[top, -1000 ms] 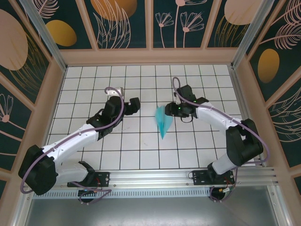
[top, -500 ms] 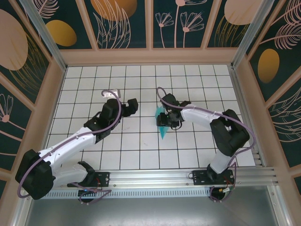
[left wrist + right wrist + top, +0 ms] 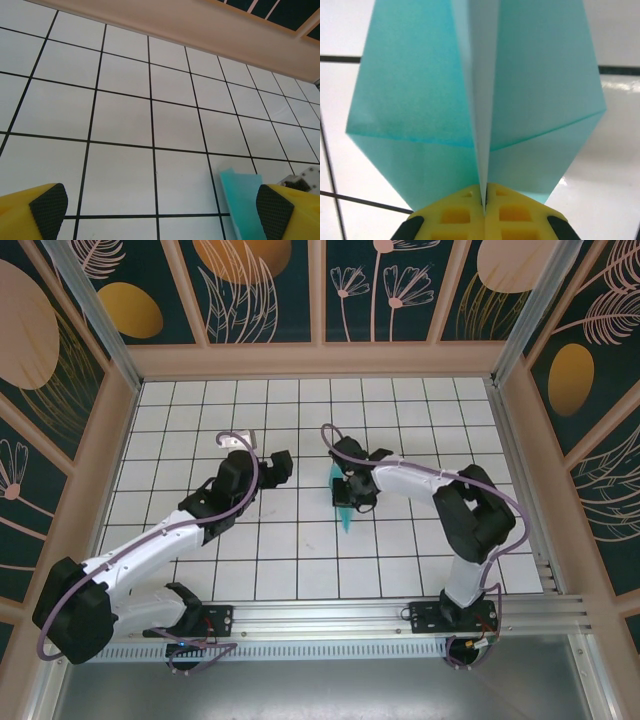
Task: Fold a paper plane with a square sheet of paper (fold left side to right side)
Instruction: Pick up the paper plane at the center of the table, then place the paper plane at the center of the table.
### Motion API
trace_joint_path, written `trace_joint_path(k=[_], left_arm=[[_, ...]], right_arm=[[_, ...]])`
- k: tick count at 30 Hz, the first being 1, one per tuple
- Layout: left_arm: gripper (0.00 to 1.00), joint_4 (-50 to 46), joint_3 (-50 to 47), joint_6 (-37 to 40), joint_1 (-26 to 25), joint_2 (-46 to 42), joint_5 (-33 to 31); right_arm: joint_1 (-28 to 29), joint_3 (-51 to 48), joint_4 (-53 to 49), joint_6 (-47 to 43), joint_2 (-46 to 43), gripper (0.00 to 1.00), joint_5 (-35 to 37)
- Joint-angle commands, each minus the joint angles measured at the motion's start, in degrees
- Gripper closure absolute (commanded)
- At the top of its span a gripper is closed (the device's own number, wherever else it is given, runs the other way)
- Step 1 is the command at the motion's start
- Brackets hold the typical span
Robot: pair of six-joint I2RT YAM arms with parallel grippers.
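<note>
from the top, the left gripper (image 3: 280, 464) hangs over the table (image 3: 300, 570), left of the middle and apart from the plane (image 3: 344, 516). the right gripper (image 3: 345, 496) is on the plane near the middle of the table. the plane's tip points to the near side.

in the left wrist view, the left gripper (image 3: 160, 210) is spread wide. a corner of the plane (image 3: 241, 200) shows by one finger (image 3: 275, 210).

in the right wrist view, the right gripper (image 3: 484, 204) is pressed together, pinching the plane (image 3: 415, 100) at its middle fold.
</note>
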Motion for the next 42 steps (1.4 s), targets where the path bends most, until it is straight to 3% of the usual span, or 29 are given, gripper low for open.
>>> trace_joint_path(k=[1, 17, 32, 42], left_arm=[[0.02, -2.06, 2.16, 2.31, -0.04, -2.71, -2.08], [0.01, -4.94, -3.49, 4.94, -0.08, -14.67, -6.96], [0.01, -4.7, -4.77, 6.42, -0.06, -14.47, -7.06], [0.01, -4.77, -4.37, 6.59, -0.03, -13.86, -6.88]], right_arm=[[0.9, 6.53, -5.54, -0.09, 0.74, 0.98, 3.24], [-0.21, 44.77, -20.82, -1.24, 27.41, 0.97, 5.08], [-1.03, 50.55, -23.2, -2.64, 34.51, 0.94, 5.91], [-0.94, 50.99, -23.42, -3.08, 33.59, 0.78, 5.72]])
